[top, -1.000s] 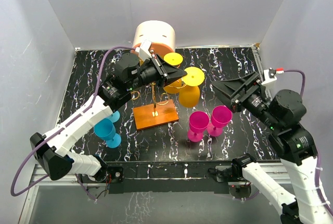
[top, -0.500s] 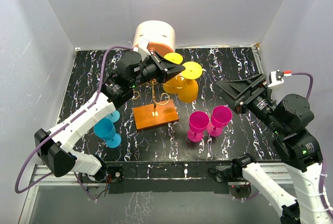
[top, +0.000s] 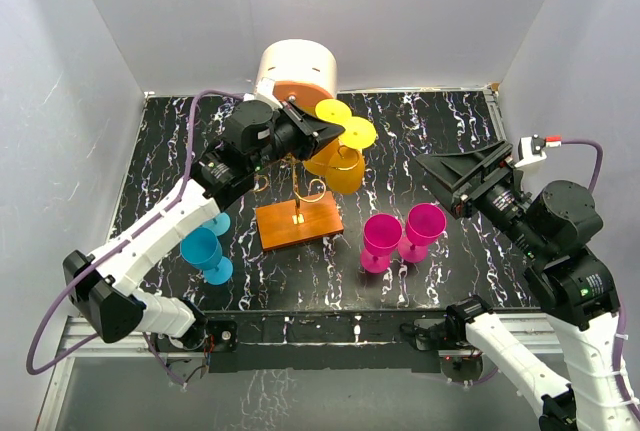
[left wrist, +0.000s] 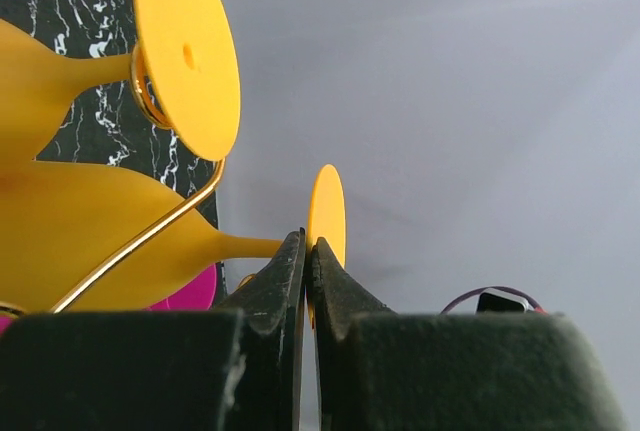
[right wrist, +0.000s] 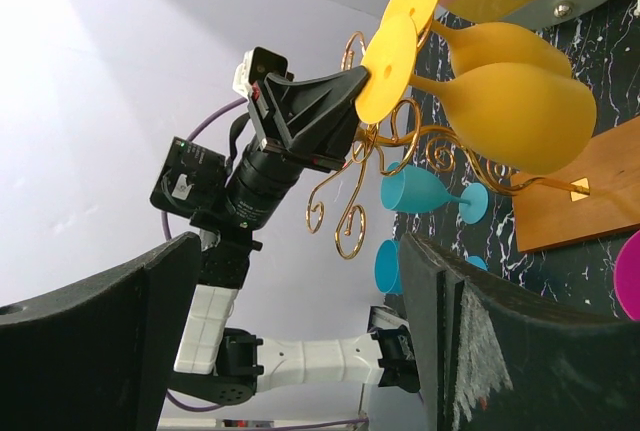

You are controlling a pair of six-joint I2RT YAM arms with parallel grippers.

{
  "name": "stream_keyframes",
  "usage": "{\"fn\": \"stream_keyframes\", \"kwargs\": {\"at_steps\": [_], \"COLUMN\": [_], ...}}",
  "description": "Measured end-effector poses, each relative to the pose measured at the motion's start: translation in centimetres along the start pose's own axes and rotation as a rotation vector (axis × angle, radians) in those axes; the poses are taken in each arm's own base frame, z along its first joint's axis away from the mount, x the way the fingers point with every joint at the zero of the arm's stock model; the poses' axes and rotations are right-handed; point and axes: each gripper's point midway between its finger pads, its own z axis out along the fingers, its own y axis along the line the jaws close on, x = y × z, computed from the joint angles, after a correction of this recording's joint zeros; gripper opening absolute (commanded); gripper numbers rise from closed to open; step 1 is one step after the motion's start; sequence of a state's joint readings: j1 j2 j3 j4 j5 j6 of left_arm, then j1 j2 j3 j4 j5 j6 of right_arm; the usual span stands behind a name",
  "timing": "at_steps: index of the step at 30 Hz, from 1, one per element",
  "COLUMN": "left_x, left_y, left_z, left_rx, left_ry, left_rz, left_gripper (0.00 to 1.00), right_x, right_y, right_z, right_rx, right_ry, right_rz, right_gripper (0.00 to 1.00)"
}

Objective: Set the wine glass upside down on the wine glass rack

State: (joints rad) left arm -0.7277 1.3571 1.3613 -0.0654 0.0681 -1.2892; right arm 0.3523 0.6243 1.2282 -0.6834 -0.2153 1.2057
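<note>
Overhead, the left gripper (top: 338,132) pinches the yellow wine glass (top: 346,175) by the edge of its foot. The rest of the foot lies just past the fingertips and the bowl hangs tilted below them, over the wine glass rack (top: 299,223). The right gripper (top: 436,187) stands spread and empty, well apart, above two magenta glasses (top: 381,236). From the left wrist, the fingers (left wrist: 270,286) press together on the rim of the flat foot, and the rack's gold wire runs just beside the bowl. A second yellow glass (left wrist: 185,51) hangs above and left of them. Whether the held glass's stem sits inside a scroll I cannot tell; releasing before it is seated would likely drop the glass onto the base. From the right wrist, the two yellow bowls crowd each other beyond the fingertips, so a further push could knock the hung one loose.
</note>
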Motion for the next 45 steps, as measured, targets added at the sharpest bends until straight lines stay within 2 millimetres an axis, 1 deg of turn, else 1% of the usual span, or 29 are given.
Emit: {"fn": "stream_keyframes", "kwargs": {"at_steps": [6,10,15,19,27,35,40,45], "left_x": [-0.5,-1.0,-1.3,-1.1,-0.5,0.3,1.1,2.6], "left_y": [-0.1,-0.6,-0.4,0.0,0.7,0.1,0.4,-0.4], "left_z": [-1.0,-2.3,-3.8,-4.0,-4.5,-5.8,-5.9,-5.6], "left_rx": [-0.015,-0.003,-0.002,-0.009,-0.031,-0.002,-0.002,0.05], "left_ry": [-0.027,-0.055,-0.075,-0.073,-0.04,0.005,0.048,0.134], "left_rz": [0.006,0.002,-0.013,-0.017,0.014,0.031,0.045,0.075], "left_gripper": [0.0,0.0,0.0,0.0,0.0,0.0,0.0,0.0], "right_x": [0.0,0.0,0.0,0.3,0.3,0.6,0.6,0.5], "right_y": [0.0,-0.1,-0.3,-1.1,-1.2,-2.2,-2.3,-2.5], "right_z": [0.2,0.3,0.4,0.6,0.6,1.0,1.1,1.2], "right_rx": [0.002,0.006,0.009,0.027,0.029,0.055,0.058,0.063], "right_ry": [0.001,0.002,0.003,0.01,0.007,0.016,0.017,0.014], "right_rz": [0.001,0.001,0.007,0.023,0.033,0.039,0.039,0.041], "right_gripper": [0.78,0.78,0.76,0.76,0.75,0.75,0.75,0.75]}}
